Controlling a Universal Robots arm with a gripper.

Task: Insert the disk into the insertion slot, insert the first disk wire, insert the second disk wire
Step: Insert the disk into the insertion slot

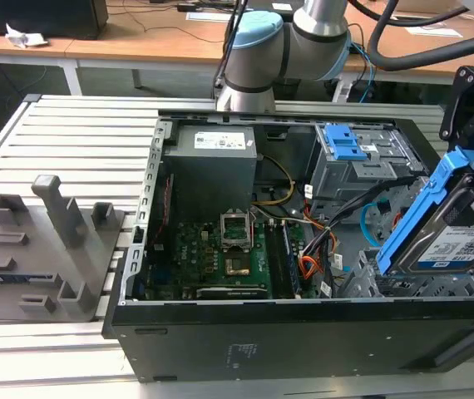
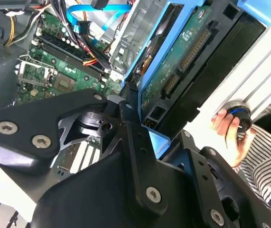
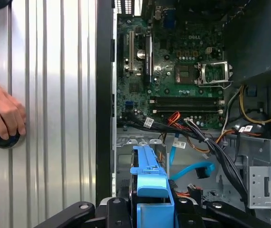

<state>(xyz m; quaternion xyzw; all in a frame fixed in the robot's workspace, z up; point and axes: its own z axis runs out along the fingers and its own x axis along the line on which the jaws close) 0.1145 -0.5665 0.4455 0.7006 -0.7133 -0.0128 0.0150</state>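
We are looking into the open computer case (image 1: 303, 332), its black walls closing in the near and far sides. At the exterior view's right, the gripper (image 3: 153, 209) is pinching the disk (image 1: 461, 241) by its blue carrier (tilted steeply, one long edge low) over the insertion slot (image 1: 368, 278). The second disk wire (image 1: 368, 218) is curling through the open room just left of the disk.

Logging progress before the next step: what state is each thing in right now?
the disk: tilted, held above the case, not inserted.
gripper: shut on the disk.
the insertion slot: empty.
the second disk wire: curled loose, not joined to the disk.
computer case: open, side panel off.
hand: fingers on a round black knob.
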